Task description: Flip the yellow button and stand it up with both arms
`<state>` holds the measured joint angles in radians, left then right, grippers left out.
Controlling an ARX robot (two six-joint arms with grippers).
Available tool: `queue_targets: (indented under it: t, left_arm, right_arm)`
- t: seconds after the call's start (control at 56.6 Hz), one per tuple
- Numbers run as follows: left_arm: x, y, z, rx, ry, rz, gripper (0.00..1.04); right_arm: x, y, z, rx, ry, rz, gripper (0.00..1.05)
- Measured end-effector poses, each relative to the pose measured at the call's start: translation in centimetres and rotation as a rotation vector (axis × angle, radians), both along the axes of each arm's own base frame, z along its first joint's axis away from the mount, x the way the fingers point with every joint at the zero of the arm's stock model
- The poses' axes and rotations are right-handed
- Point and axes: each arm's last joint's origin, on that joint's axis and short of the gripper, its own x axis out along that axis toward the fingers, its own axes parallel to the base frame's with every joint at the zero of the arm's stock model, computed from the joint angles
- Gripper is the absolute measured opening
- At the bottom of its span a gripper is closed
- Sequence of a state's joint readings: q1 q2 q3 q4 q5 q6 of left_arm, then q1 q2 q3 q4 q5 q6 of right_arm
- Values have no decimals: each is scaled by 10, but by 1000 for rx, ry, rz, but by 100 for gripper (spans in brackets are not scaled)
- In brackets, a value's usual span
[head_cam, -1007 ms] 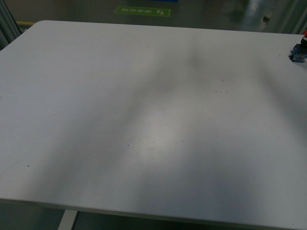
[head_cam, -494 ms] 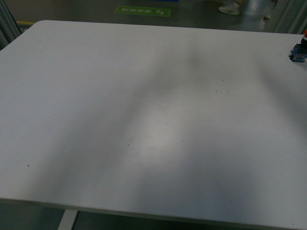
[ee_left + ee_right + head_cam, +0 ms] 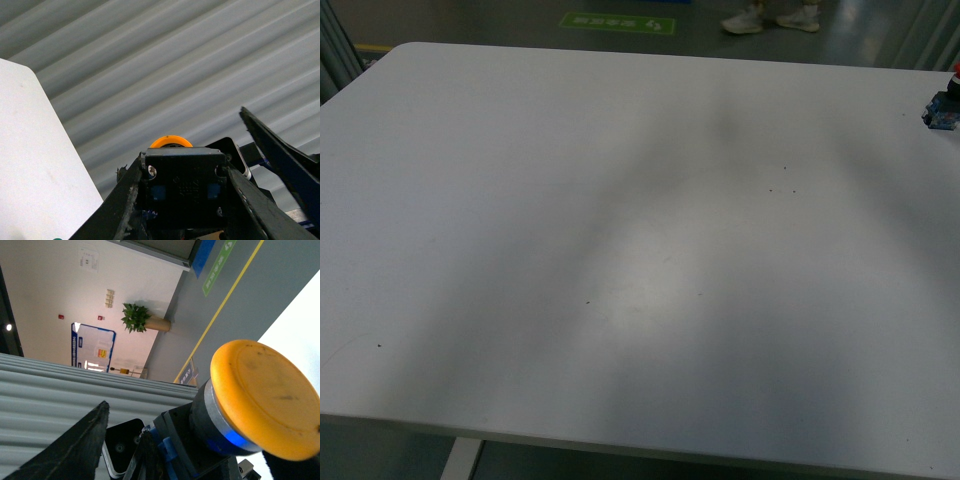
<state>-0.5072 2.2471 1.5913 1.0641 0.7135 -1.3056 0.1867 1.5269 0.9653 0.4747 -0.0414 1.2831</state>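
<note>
The yellow button (image 3: pixel 170 142) is held off the table. In the left wrist view its black body (image 3: pixel 185 187) sits clamped between my left gripper's (image 3: pixel 185 172) two dark fingers, with the orange cap pointing away. The right wrist view has the cap (image 3: pixel 265 395) large and close, with the grey collar and the black-and-blue body (image 3: pixel 182 437) behind it. My right gripper (image 3: pixel 185 432) is open, one finger (image 3: pixel 75 450) on each side of the button, and neither finger touches it. Neither arm nor the button appears in the front view.
A similar switch with a red cap (image 3: pixel 942 105) stands at the far right edge of the white table (image 3: pixel 620 250). A grey ribbed wall (image 3: pixel 175 60) fills the background behind the grippers. A person's shoes (image 3: pixel 770 18) are on the floor beyond the table.
A person's shoes have come into the front view beyond the table and moved left. Nothing on the table has moved.
</note>
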Motion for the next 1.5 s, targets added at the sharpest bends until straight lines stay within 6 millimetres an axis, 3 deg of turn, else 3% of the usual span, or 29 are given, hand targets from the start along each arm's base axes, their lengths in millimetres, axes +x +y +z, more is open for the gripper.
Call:
queue_targets:
  t: [0.141, 0.212, 0.565, 0.742, 0.954, 1.501]
  left_arm:
    - [0, 0, 0, -3, 0, 8, 35]
    - [1, 1, 0, -5, 1, 14, 35]
    - [1, 1, 1, -10, 5, 24, 35]
    - [0, 1, 1, -2, 1, 6, 63]
    - [0, 1, 0, 1, 5, 7, 100]
    - [-1, 1, 2, 0, 0, 4, 98]
  right_arm:
    - [7, 1, -2, -5, 10, -5, 57]
    - [9, 1, -1, 13, 10, -9, 51]
    - [14, 0, 1, 57, 7, -14, 46]
    - [14, -2, 3, 26, -22, -19, 39]
    - [11, -5, 8, 22, -52, -14, 38]
    - [13, -28, -1, -123, -71, -131, 38]
